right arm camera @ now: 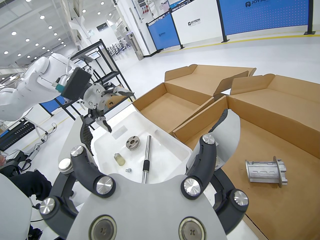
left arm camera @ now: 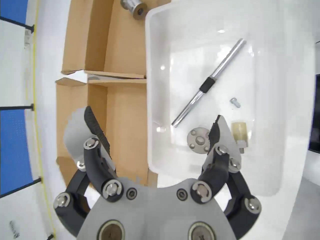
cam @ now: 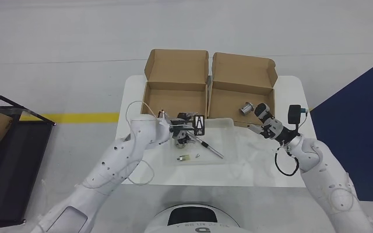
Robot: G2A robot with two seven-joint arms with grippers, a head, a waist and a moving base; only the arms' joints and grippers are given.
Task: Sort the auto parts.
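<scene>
Spread wide and gripping nothing, the left gripper (left arm camera: pixel 153 116) is hanging astride the shallow white plastic tray's (left arm camera: pixel 160 16) rim, one fingertip above the round grey metal flange (left arm camera: pixel 198 140), the other over the left brown cardboard box (left arm camera: pixel 125 131). Toward 1 o'clock, the right gripper (right arm camera: pixel 155 119), equally open and empty, is hovering beside the ribbed silver housing (right arm camera: pixel 266 172).

Left cardboard box (cam: pixel 175 99) and right cardboard box (cam: pixel 242 96) are both plain kraft brown, and the tray (left arm camera: pixel 150 76) is milky white. The rod (left arm camera: pixel 209 83) is shiny silver with a black band. The flange disc (left arm camera: pixel 198 141) is dull grey, the little cylinder (left arm camera: pixel 238 129) pale yellow, the ribbed casting (right arm camera: pixel 266 172) matte silver-grey. The table (cam: pixel 134 93) is white.
</scene>
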